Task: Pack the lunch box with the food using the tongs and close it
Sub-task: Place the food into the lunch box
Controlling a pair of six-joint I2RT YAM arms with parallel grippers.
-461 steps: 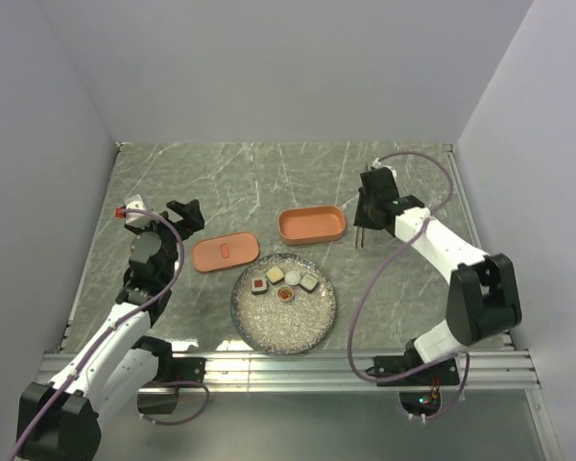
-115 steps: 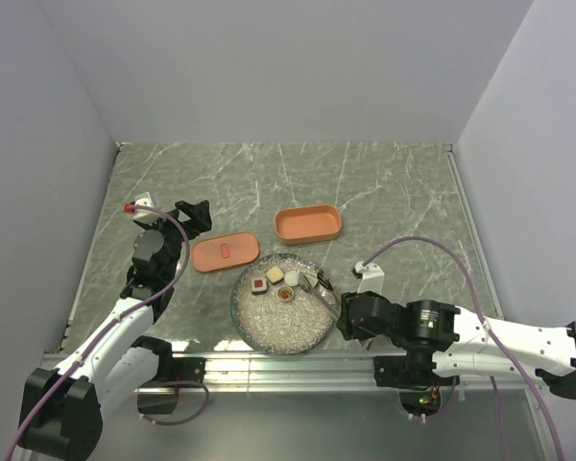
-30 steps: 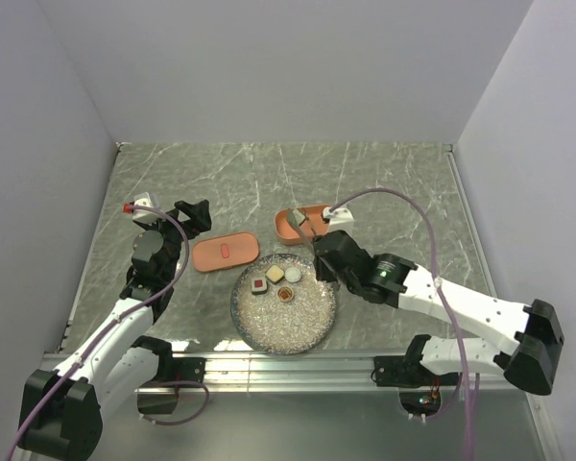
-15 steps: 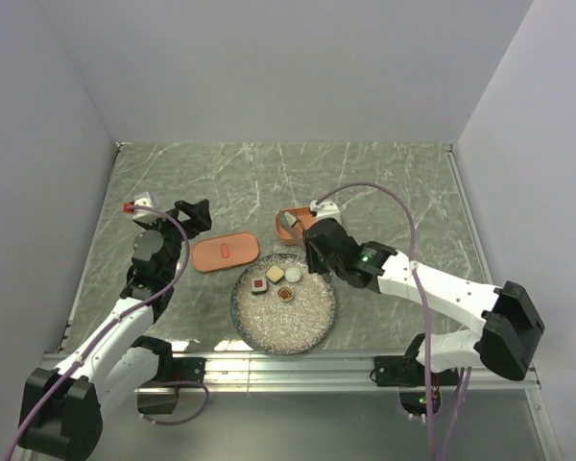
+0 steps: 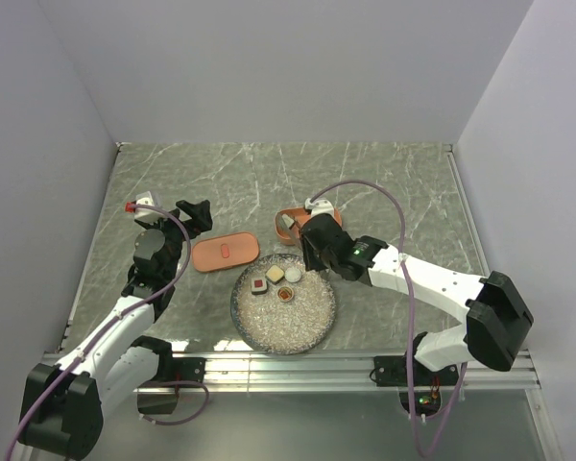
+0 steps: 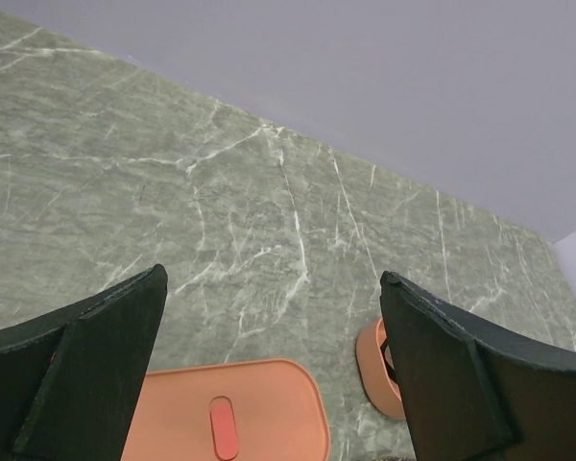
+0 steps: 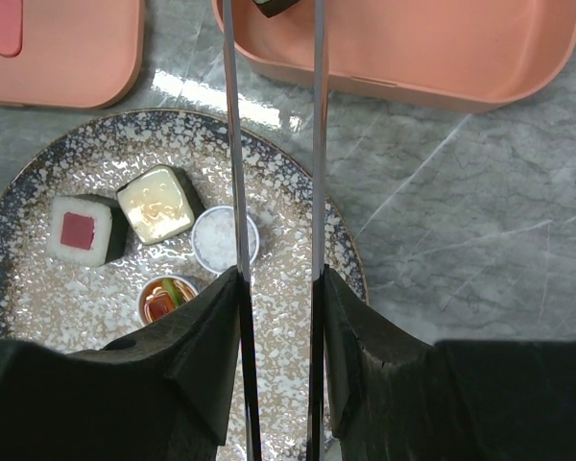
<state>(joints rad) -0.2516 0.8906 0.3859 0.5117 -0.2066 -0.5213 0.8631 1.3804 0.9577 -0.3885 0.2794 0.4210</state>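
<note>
Four pieces (image 7: 158, 204) on the plate (image 7: 338, 240), right fingers (image 7: 206, 355) clamped on the tongs (image 7: 319, 144), tips holding a dark piece (image 7: 274, 6) over the lunch box (image 7: 413, 48), left fingers (image 6: 96, 375) spread wide by the lid (image 6: 259, 403)

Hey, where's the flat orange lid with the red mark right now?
In the top view the flat salmon-orange lid lies left of centre, between the open left gripper and the round speckled grey plate.

The left pincer (image 6: 274, 279) stood wide open over the green tabletop (image 6: 173, 192). The flat orange lid (image 6: 259, 403) with its red mark (image 6: 224, 428) lay between the black fingers (image 6: 86, 365). A bit of the lunch box (image 6: 372, 370) showed beside the right one
</note>
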